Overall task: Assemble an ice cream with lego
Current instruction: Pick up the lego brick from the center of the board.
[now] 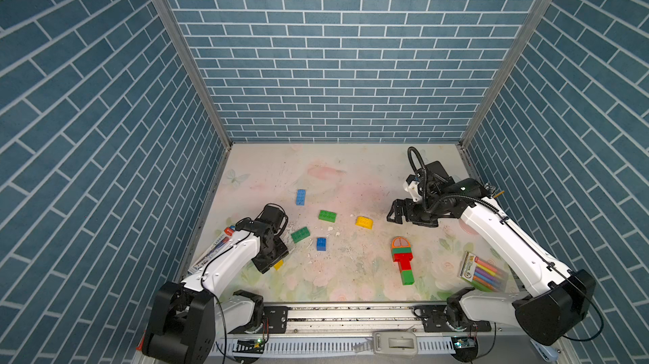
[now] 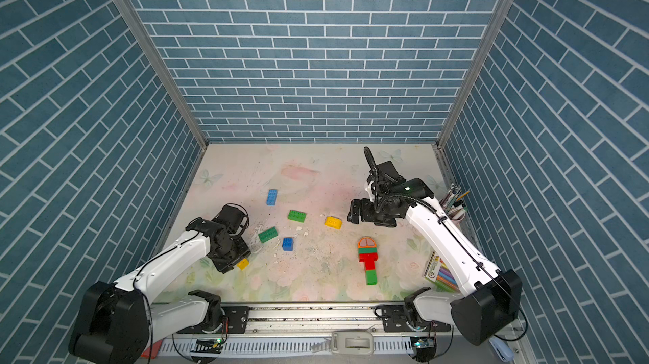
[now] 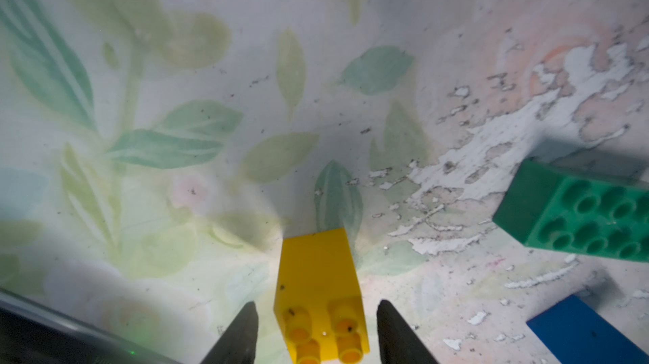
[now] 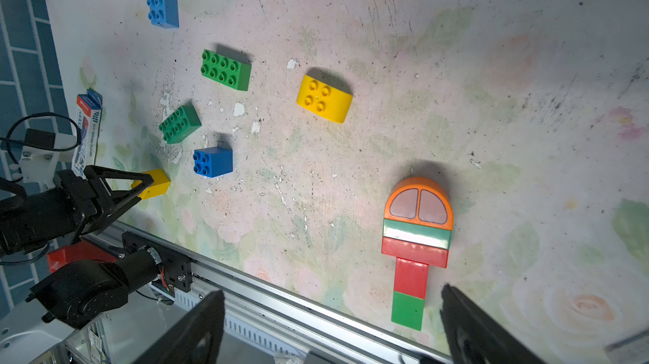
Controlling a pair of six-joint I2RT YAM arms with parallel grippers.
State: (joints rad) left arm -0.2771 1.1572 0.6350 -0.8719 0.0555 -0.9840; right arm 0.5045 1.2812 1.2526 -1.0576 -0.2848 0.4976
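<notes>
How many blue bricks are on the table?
2. A long blue brick lies farthest back, alone; a square blue brick lies nearer, beside a green brick. Others could be hidden from view.

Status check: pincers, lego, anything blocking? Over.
Left pincer open, straddling small yellow square plastic brick, not touching. Right pincer open, empty, raised. Orange-domed red-and-green brick stack lies flat. Green oblong brick close by, clear of the grasp.

Lego stack [image 4: 416, 239] — 6 sep. bricks [image 4: 325, 99]

The left tool [image 3: 317, 304] gapes narrowly, right tool [image 4: 332, 290] widely.
</notes>
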